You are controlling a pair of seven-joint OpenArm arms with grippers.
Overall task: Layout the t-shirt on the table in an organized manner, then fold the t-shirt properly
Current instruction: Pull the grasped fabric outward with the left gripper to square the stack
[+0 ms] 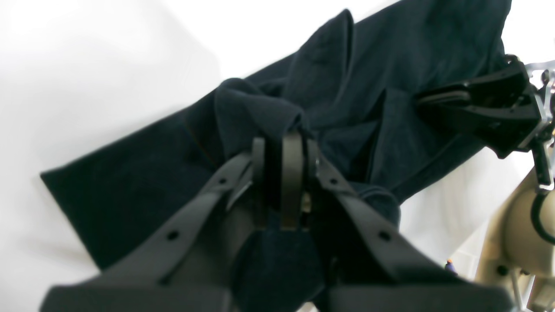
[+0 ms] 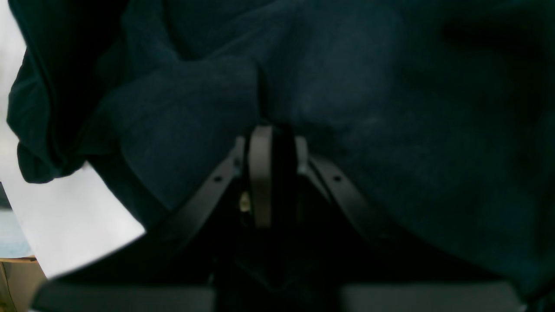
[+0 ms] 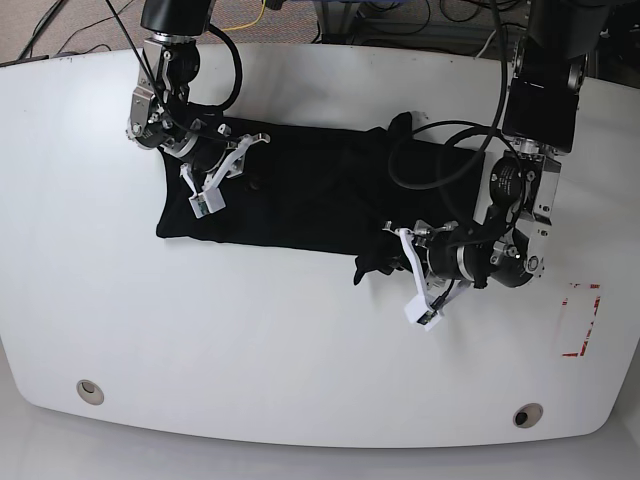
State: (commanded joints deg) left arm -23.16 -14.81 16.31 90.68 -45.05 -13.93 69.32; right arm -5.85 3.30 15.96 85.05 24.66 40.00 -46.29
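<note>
The left pincer [image 1: 282, 156] is clamped on a bunched fold of the t-shirt [image 1: 130, 195], its jaws pressed together around the dark cloth. The right pincer [image 2: 273, 134] is likewise closed on the fabric, pinching a ridge of it. In the base view the t-shirt [image 3: 300, 200] lies spread across the middle of the table [image 3: 250, 350], the right pincer [image 3: 215, 180] at its nine o'clock end, the left pincer [image 3: 400, 250] at its five o'clock corner.
</note>
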